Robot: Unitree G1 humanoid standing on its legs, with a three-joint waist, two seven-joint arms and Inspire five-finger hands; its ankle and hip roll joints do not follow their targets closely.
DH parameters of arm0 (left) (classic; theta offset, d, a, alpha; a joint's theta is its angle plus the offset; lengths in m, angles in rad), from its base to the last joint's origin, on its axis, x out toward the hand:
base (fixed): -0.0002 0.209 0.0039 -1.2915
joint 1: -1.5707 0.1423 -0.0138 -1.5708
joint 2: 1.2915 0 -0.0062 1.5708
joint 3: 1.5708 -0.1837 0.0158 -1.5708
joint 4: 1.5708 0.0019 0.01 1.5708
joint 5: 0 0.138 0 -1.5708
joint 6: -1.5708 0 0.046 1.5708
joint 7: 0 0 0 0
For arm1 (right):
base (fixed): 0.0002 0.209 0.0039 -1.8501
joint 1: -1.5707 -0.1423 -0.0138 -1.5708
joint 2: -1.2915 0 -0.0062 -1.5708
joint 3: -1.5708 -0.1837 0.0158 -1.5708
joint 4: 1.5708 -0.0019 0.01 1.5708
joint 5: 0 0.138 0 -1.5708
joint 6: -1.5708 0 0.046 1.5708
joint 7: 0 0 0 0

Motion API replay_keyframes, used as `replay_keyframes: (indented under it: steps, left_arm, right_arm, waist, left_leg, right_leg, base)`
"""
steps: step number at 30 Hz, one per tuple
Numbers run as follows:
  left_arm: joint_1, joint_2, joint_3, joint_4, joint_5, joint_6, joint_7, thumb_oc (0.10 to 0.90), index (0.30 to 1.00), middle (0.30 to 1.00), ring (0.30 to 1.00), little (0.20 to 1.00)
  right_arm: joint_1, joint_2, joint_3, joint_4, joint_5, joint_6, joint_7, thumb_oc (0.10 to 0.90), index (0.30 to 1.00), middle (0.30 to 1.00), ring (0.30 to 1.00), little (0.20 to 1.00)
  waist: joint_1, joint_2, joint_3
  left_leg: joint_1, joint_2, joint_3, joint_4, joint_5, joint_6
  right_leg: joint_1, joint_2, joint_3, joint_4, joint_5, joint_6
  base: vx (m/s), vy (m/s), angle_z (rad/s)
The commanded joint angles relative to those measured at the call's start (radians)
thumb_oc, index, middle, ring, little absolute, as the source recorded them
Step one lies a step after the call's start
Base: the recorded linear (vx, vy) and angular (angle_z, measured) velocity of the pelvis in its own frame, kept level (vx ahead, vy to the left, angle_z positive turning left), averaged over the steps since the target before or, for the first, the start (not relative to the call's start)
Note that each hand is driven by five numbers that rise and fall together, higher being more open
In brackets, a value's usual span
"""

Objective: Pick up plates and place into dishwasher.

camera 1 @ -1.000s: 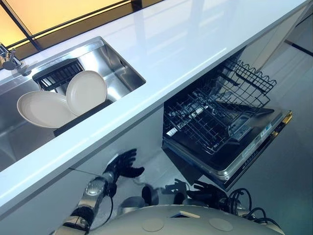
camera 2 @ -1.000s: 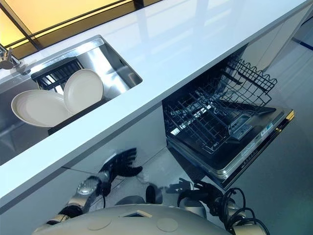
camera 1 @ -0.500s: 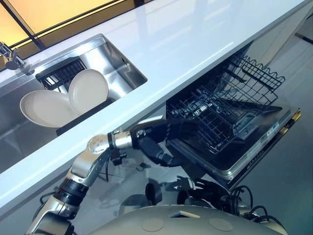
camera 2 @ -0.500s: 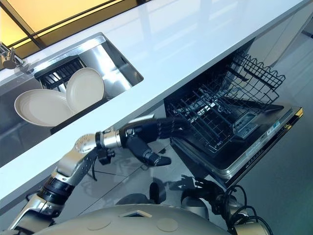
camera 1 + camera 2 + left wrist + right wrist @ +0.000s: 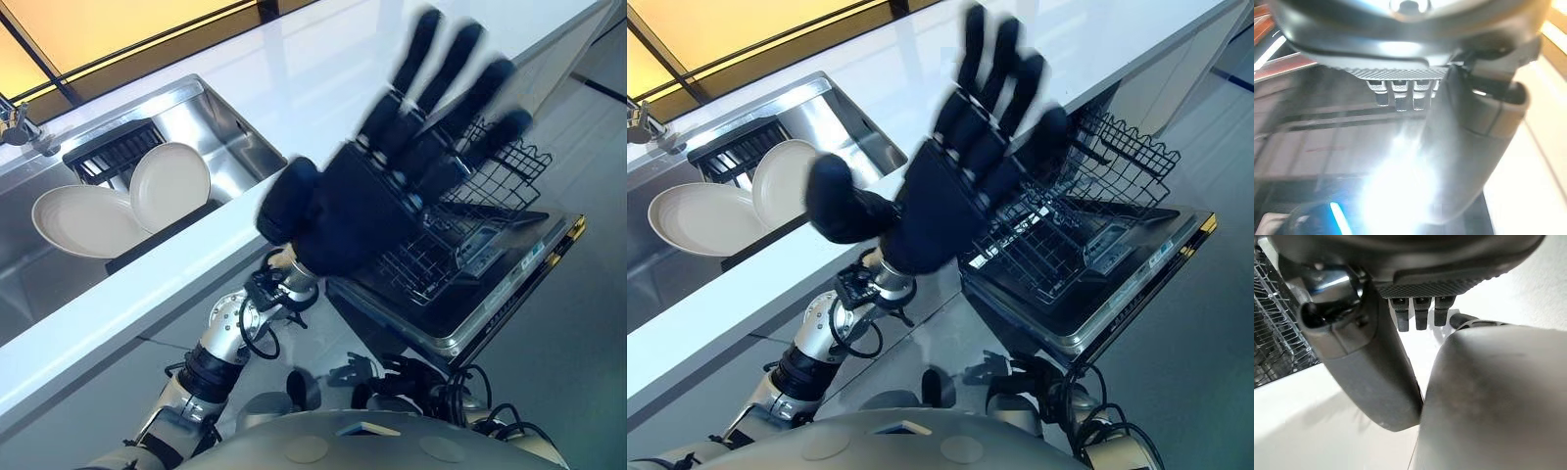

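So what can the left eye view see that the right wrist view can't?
Left eye view: two plates leaning in the sink, the white counter, and the left hand up high, open and holding nothing. Right wrist view: the right hand from very close. Both: the dishwasher rack.

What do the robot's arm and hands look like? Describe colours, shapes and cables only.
The left hand is black, with a broad flat palm, thick rounded fingers and a bulbous thumb. Its arm is silver-grey with black ringed joints and looping black wires at the wrist. The right hand is dark too.
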Motion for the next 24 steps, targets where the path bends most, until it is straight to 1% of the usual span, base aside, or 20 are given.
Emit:
replay_keyframes:
  steps: [1, 2, 3, 4, 5, 6, 8, 9, 10, 11, 12, 13, 14, 15, 16, 17, 19, 21, 23, 24]
  left_arm:
    - [-0.021, 0.057, 0.145, -0.072, 0.628, -0.469, 0.229, 0.8, 0.9, 0.9, 0.9, 0.9]
    - [-0.016, 0.067, 0.157, -0.07, 0.665, -0.488, 0.249, 0.8, 0.9, 0.9, 0.9, 0.9]
    - [0.015, 0.144, 0.251, -0.051, 0.873, -0.559, 0.361, 0.8, 0.9, 0.9, 0.9, 0.9]
    - [0.024, 0.175, 0.295, -0.044, 0.952, -0.561, 0.391, 0.8, 0.9, 0.9, 0.9, 0.9]
    - [0.029, 0.207, 0.341, -0.044, 1.03, -0.567, 0.446, 0.8, 0.9, 0.9, 0.9, 0.9]
    - [0.03, 0.244, 0.392, -0.05, 1.131, -0.55, 0.505, 0.8, 0.9, 0.9, 0.9, 0.9]
    - [0.026, 0.303, 0.452, -0.046, 1.341, -0.534, 0.618, 0.8, 0.9, 0.9, 0.9, 0.9]
    - [0.01, 0.35, 0.482, -0.037, 1.456, -0.506, 0.669, 0.8, 0.9, 0.9, 0.9, 0.9]
    - [0.007, 0.356, 0.485, -0.035, 1.469, -0.503, 0.68, 0.8, 0.9, 0.9, 0.9, 0.9]
    - [-0.02, 0.439, 0.511, -0.005, 1.646, -0.468, 0.776, 0.8, 0.9, 0.9, 0.9, 0.9]
    - [-0.048, 0.513, 0.533, 0.031, 1.748, -0.437, 0.824, 0.8, 0.9, 0.9, 0.9, 0.9]
    - [-0.06, 0.537, 0.536, 0.045, 1.785, -0.419, 0.829, 0.8, 0.9, 0.9, 0.9, 0.9]
    - [-0.091, 0.611, 0.549, 0.088, 1.837, -0.395, 0.841, 0.8, 0.9, 0.9, 0.9, 0.9]
    - [-0.113, 0.653, 0.552, 0.119, 1.879, -0.38, 0.841, 0.8, 0.9, 0.9, 0.9, 0.9]
    - [-0.138, 0.712, 0.545, 0.164, 1.889, -0.363, 0.839, 0.8, 0.9, 0.9, 0.9, 0.9]
    - [-0.163, 0.763, 0.54, 0.205, 1.93, -0.358, 0.82, 0.8, 0.9, 0.9, 0.9, 0.9]
    - [-0.207, 0.844, 0.508, 0.255, 1.992, -0.357, 0.832, 0.8, 0.9, 0.9, 0.9, 0.9]
    - [-0.277, 0.935, 0.454, 0.317, 2.057, -0.351, 0.788, 0.8, 0.9, 0.9, 0.9, 0.9]
    - [-0.327, 0.989, 0.394, 0.366, 2.093, -0.358, 0.763, 0.8, 0.9, 0.9, 0.9, 0.9]
    - [-0.357, 1.017, 0.36, 0.393, 2.118, -0.37, 0.732, 0.8, 0.9, 0.9, 0.9, 0.9]
  right_arm:
    - [0.015, 0.026, -0.012, 0.011, 0.019, -0.03, -0.003, 0.8, 0.9, 0.9, 0.9, 0.9]
    - [0.019, 0.025, -0.015, 0.011, 0.018, -0.033, -0.004, 0.8, 0.9, 0.9, 0.9, 0.9]
    - [0.052, 0.018, -0.035, 0.017, 0.013, -0.065, -0.002, 0.8, 0.9, 0.9, 0.9, 0.9]
    - [0.063, 0.014, -0.045, 0.022, 0.012, -0.078, -0.001, 0.8, 0.9, 0.9, 0.9, 0.9]
    - [0.072, 0.011, -0.054, 0.028, 0.011, -0.088, 0.004, 0.8, 0.9, 0.9, 0.9, 0.9]
    - [0.078, 0.009, -0.06, 0.033, 0.012, -0.095, 0.011, 0.8, 0.9, 0.9, 0.9, 0.9]
    - [0.081, 0.007, -0.067, 0.031, 0.011, -0.094, 0.019, 0.8, 0.9, 0.9, 0.9, 0.9]
    - [0.082, 0.007, -0.065, 0.027, 0.01, -0.091, 0.022, 0.8, 0.9, 0.9, 0.9, 0.9]
    - [0.082, 0.008, -0.064, 0.026, 0.01, -0.09, 0.022, 0.8, 0.9, 0.9, 0.9, 0.9]
    - [0.081, 0.005, -0.054, 0.018, 0.009, -0.085, 0.025, 0.8, 0.9, 0.9, 0.9, 0.9]
    - [0.081, 0.001, -0.048, 0.01, 0.004, -0.077, 0.026, 0.8, 0.9, 0.9, 0.9, 0.9]
    - [0.081, 0.001, -0.046, 0.007, 0.001, -0.076, 0.026, 0.8, 0.9, 0.9, 0.9, 0.9]
    - [0.077, -0.006, -0.037, -0.003, -0.002, -0.065, 0.027, 0.8, 0.9, 0.9, 0.9, 0.9]
    - [0.075, -0.01, -0.032, -0.008, -0.006, -0.059, 0.03, 0.8, 0.9, 0.9, 0.9, 0.9]
    - [0.073, -0.014, -0.025, -0.015, -0.008, -0.052, 0.033, 0.8, 0.9, 0.9, 0.9, 0.9]
    - [0.069, -0.02, -0.023, -0.021, -0.012, -0.041, 0.037, 0.8, 0.9, 0.9, 0.9, 0.9]
    - [0.066, -0.026, -0.019, -0.023, -0.015, -0.032, 0.038, 0.8, 0.9, 0.9, 0.9, 0.9]
    - [0.058, -0.041, -0.013, -0.023, -0.017, -0.014, 0.037, 0.8, 0.9, 0.9, 0.9, 0.9]
    - [0.053, -0.051, -0.017, -0.022, -0.02, -0.005, 0.042, 0.8, 0.9, 0.9, 0.9, 0.9]
    - [0.053, -0.057, -0.018, -0.02, -0.017, -0.002, 0.045, 0.8, 0.9, 0.9, 0.9, 0.9]
  waist:
    - [0.042, 0.018, -0.007]
    - [0.045, 0.019, -0.009]
    - [0.061, 0.025, -0.014]
    - [0.069, 0.027, -0.023]
    - [0.076, 0.027, -0.031]
    - [0.084, 0.026, -0.037]
    - [0.092, 0.026, -0.052]
    - [0.094, 0.027, -0.059]
    - [0.094, 0.026, -0.06]
    - [0.092, 0.029, -0.069]
    - [0.088, 0.034, -0.076]
    - [0.087, 0.034, -0.077]
    - [0.081, 0.04, -0.082]
    - [0.076, 0.043, -0.084]
    - [0.07, 0.047, -0.086]
    - [0.064, 0.052, -0.089]
    - [0.057, 0.06, -0.089]
    - [0.041, 0.072, -0.093]
    - [0.032, 0.077, -0.093]
    - [0.024, 0.082, -0.095]
  left_leg:
    - [0.023, -0.013, 0.021, 0.018, -0.13, -0.001]
    - [0.019, -0.015, 0.018, 0.018, -0.128, -0.001]
    - [0.022, -0.022, 0.0, 0.016, -0.128, 0.001]
    - [0.015, -0.025, -0.007, 0.015, -0.124, 0.001]
    - [0.013, -0.028, -0.014, 0.014, -0.122, 0.001]
    - [0.015, -0.031, -0.022, 0.013, -0.124, -0.001]
    - [0.007, -0.035, -0.031, 0.008, -0.117, -0.001]
    - [0.006, -0.036, -0.034, 0.006, -0.115, -0.002]
    - [0.005, -0.036, -0.035, 0.006, -0.114, -0.002]
    - [0.003, -0.037, -0.035, 0.004, -0.112, -0.001]
    - [0.003, -0.038, -0.031, 0.004, -0.112, -0.001]
    - [0.002, -0.038, -0.03, 0.004, -0.112, -0.001]
    - [0.002, -0.037, -0.023, 0.004, -0.111, -0.001]
    - [0.003, -0.035, -0.017, 0.004, -0.111, -0.002]
    - [0.004, -0.034, -0.01, 0.004, -0.111, -0.002]
    - [0.007, -0.033, -0.003, 0.004, -0.112, -0.002]
    - [0.011, -0.033, 0.006, 0.004, -0.113, 0.0]
    - [0.018, -0.033, 0.021, 0.004, -0.116, 0.002]
    - [0.026, -0.035, 0.032, 0.005, -0.119, 0.005]
    - [0.03, -0.036, 0.038, 0.005, -0.121, 0.007]
  right_leg:
    - [-0.048, 0.018, 0.005, 0.097, -0.079, 0.03]
    - [-0.049, 0.018, 0.003, 0.095, -0.078, 0.03]
    - [-0.039, 0.017, -0.011, 0.092, -0.087, 0.029]
    - [-0.04, 0.017, -0.018, 0.089, -0.087, 0.029]
    - [-0.039, 0.016, -0.023, 0.088, -0.09, 0.029]
    - [-0.034, 0.016, -0.027, 0.088, -0.096, 0.028]
    - [-0.039, 0.016, -0.032, 0.086, -0.095, 0.028]
    - [-0.041, 0.015, -0.034, 0.086, -0.095, 0.029]
    - [-0.041, 0.015, -0.034, 0.086, -0.095, 0.029]
    - [-0.045, 0.016, -0.031, 0.086, -0.094, 0.031]
    - [-0.046, 0.016, -0.028, 0.086, -0.094, 0.033]
    - [-0.047, 0.016, -0.027, 0.086, -0.094, 0.034]
    - [-0.05, 0.016, -0.024, 0.087, -0.093, 0.035]
    - [-0.051, 0.016, -0.02, 0.089, -0.093, 0.036]
    - [-0.053, 0.016, -0.017, 0.091, -0.093, 0.037]
    - [-0.054, 0.016, -0.012, 0.092, -0.093, 0.039]
    - [-0.055, 0.015, -0.004, 0.096, -0.092, 0.042]
    - [-0.055, 0.013, 0.006, 0.099, -0.091, 0.046]
    - [-0.054, 0.012, 0.014, 0.101, -0.089, 0.051]
    - [-0.053, 0.012, 0.019, 0.101, -0.087, 0.053]
  base:
    - [-0.02, 0.018, 0.1]
    - [-0.01, 0.047, 0.22]
    - [-0.01, 0.056, 0.23]
    - [0.01, 0.069, 0.22]
    - [0.03, 0.047, 0.13]
    - [0.04, 0.042, 0.13]
    - [0.03, 0.039, 0.21]
    - [0.03, 0.03, 0.31]
    - [0.02, 0.047, 0.38]
    - [0.02, 0.057, 0.31]
    - [0.02, 0.064, 0.22]
    - [0.02, 0.061, 0.09]
    - [0.01, 0.056, 0.01]
    - [0.02, 0.068, -0.02]
    - [0.02, 0.07, -0.07]
    - [0.02, 0.074, -0.12]
    - [0.03, 0.068, -0.12]
    - [0.04, 0.077, -0.13]
    - [0.05, 0.064, -0.1]
    - [0.07, 0.064, -0.07]
